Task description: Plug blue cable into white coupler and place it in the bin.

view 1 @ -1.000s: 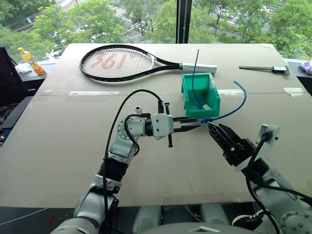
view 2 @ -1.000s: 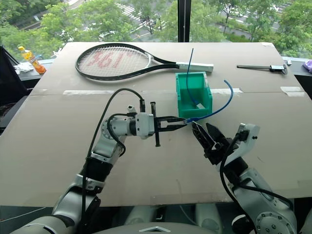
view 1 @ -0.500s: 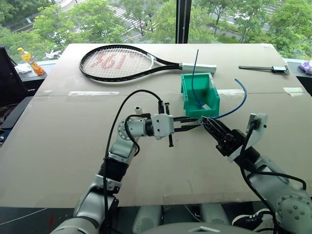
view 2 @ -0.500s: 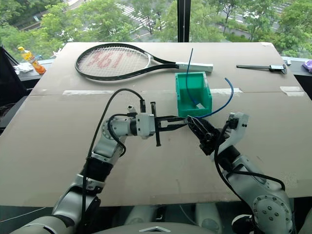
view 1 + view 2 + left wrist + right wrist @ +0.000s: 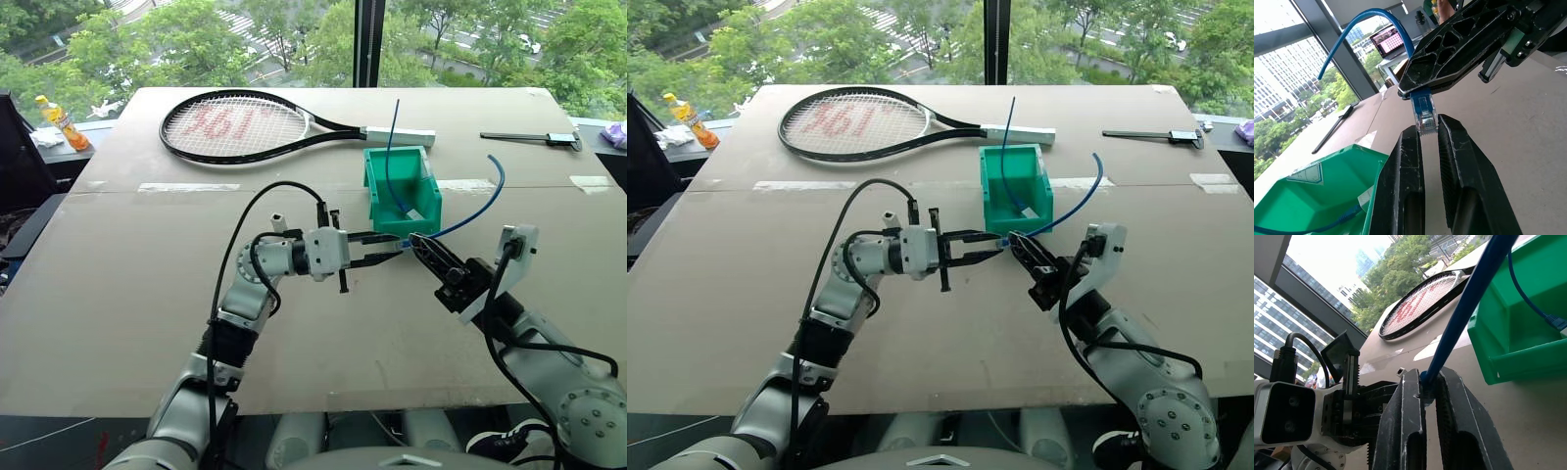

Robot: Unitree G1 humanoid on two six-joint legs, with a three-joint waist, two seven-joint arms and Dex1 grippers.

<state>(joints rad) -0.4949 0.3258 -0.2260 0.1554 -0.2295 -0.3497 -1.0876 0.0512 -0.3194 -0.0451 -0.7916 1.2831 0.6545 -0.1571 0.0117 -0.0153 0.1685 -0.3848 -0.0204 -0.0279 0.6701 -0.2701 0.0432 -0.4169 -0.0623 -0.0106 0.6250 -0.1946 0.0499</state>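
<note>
As right end effector (image 5: pixel 1021 242) clamped onto blue cable (image 5: pixel 477 210) behind plug, left end effector (image 5: pixel 1427 142) fingers parted slightly around plug tip: handover to right under way, coupling pending.

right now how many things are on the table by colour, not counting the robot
blue: 2, the thin curved blue cable and the straighter blue cable standing in the bin
green: 1, the teal-green plastic bin
black and white: 1, the tennis racket
black: 1, the slim flat tool at the far edge
white: 1, the small cube behind the left gripper
total: 6
</note>
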